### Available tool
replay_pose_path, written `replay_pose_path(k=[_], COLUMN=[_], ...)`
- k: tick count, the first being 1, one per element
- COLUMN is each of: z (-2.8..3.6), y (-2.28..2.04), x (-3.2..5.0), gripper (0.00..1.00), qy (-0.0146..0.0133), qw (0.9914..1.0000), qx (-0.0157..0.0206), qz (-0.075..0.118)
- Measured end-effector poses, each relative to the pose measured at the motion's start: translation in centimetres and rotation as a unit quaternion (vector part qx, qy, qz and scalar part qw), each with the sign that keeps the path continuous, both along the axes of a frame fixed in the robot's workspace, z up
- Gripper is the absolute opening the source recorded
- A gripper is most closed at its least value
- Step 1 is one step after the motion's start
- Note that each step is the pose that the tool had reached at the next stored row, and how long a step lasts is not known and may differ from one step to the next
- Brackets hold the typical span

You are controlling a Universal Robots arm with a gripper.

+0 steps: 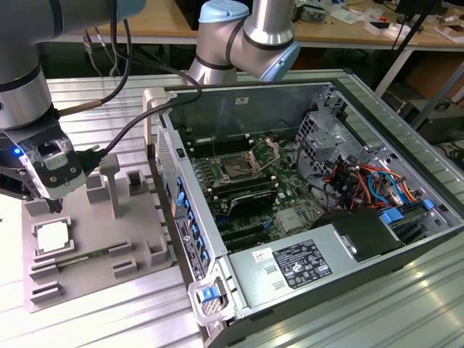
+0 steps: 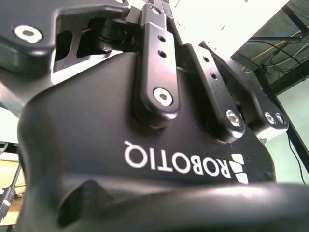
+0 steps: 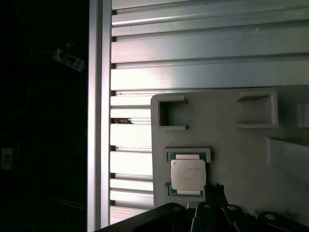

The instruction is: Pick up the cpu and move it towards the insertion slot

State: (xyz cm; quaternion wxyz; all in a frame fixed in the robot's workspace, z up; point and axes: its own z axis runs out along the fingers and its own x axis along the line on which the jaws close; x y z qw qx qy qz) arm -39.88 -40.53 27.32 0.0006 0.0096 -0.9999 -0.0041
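Note:
The cpu [image 1: 54,237] is a small silvery square lying flat in a recess near the left edge of the grey plastic fixture [image 1: 138,239]. In the first wrist view the cpu [image 3: 188,175] lies just beyond my gripper [image 3: 214,192]. My gripper [image 1: 51,205] hangs a little above the fixture, right behind the cpu and not touching it. The gripper's black body [image 2: 145,159] shows from close up in the second wrist view. The insertion slot [image 1: 235,170], a dark square socket with a shiny metal frame, sits on the green board inside the open computer case, near the exterior view's middle.
The open computer case [image 1: 341,94] has raised metal walls, a power supply [image 1: 304,264] at the front and coloured cables [image 1: 377,181]. Upright posts [image 1: 110,181] stand on the fixture, and a memory stick [image 1: 72,255] lies near its front. A second arm [image 1: 246,36] stands behind the case.

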Motion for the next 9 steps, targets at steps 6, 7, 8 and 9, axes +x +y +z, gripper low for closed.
replay_pose_path(k=[6, 7, 8, 9], z=[-0.20, -0.21, -0.22, -0.24], y=[0.00, 0.00, 0.00, 0.00], x=[0.00, 0.00, 0.00, 0.00], gripper=[0.11, 0.11, 0.11, 0.11], qy=[0.0000, 0.0000, 0.0001, 0.0000], qw=[1.00000, 1.00000, 1.00000, 1.00000], qx=[0.0000, 0.0000, 0.0000, 0.0000], qz=[0.000, 0.000, 0.000, 0.000])
